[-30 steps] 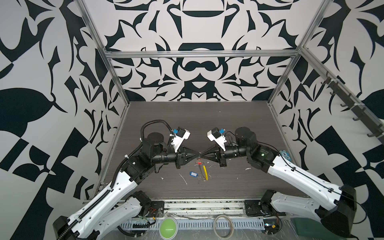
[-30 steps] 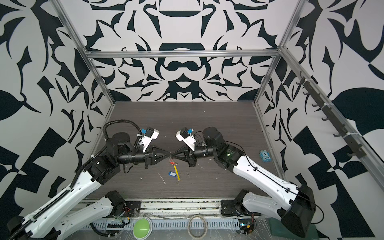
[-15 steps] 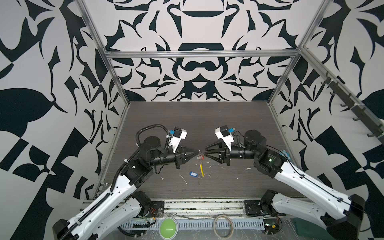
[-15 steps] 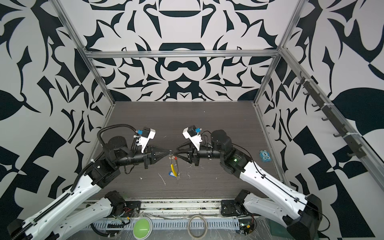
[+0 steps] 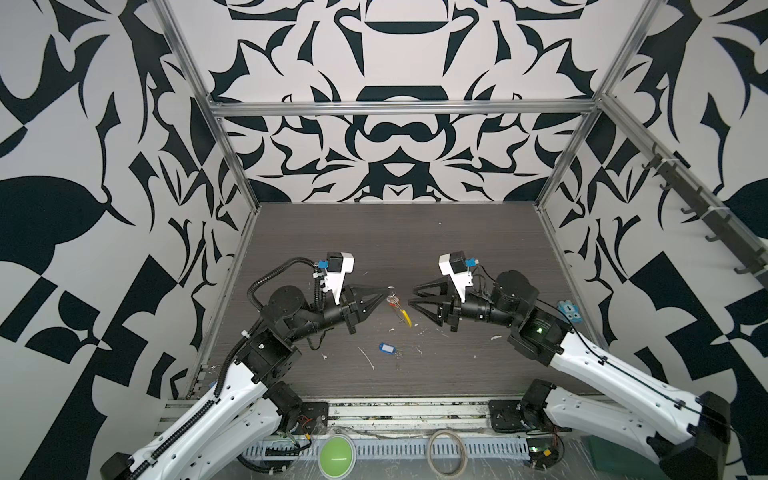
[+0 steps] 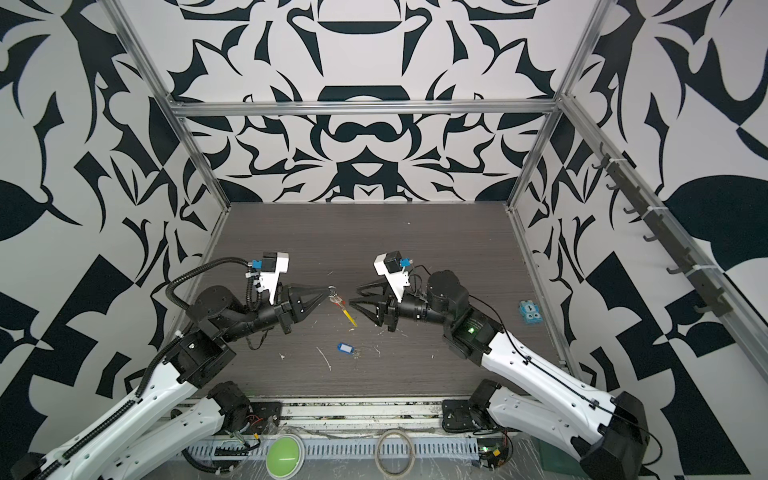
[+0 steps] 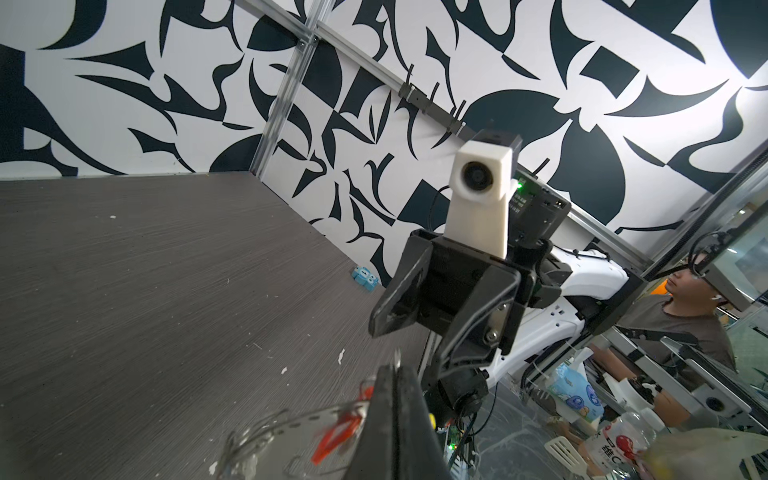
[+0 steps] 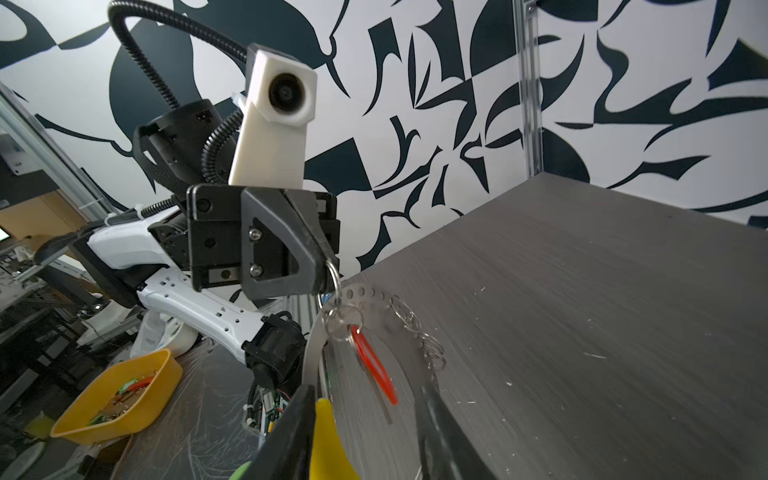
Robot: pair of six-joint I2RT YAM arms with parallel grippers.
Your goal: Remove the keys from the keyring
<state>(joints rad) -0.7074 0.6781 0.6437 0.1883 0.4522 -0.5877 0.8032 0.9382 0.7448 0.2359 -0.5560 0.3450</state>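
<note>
My left gripper (image 5: 383, 296) (image 6: 325, 291) (image 7: 395, 372) is shut on a small silver ring (image 8: 332, 270) at the top of a hanging bundle. Below it dangle the keys with the red tag (image 8: 372, 365) (image 5: 393, 300) (image 7: 338, 432) and the grey keyring (image 8: 311, 353) with its yellow sleeve (image 5: 407, 320) (image 6: 351, 318) (image 8: 328, 440). The keys with the blue tag (image 5: 385, 347) (image 6: 344, 348) lie loose on the table. My right gripper (image 5: 412, 294) (image 6: 353, 295) (image 8: 365, 436) stands open just right of the bundle; the yellow sleeve shows close beside one finger, contact unclear.
A small blue block (image 5: 569, 311) (image 6: 530, 311) (image 7: 75, 282) sits near the right wall. White scraps (image 5: 368, 359) litter the dark table. A green button (image 5: 336, 459) and a beige hoop (image 5: 446, 455) lie on the front rail. A yellow bin (image 8: 120, 399) stands off the table.
The right gripper opened and drew back to the right. The left gripper rose a little, still shut; the keyring bundle now hangs from it alone.
</note>
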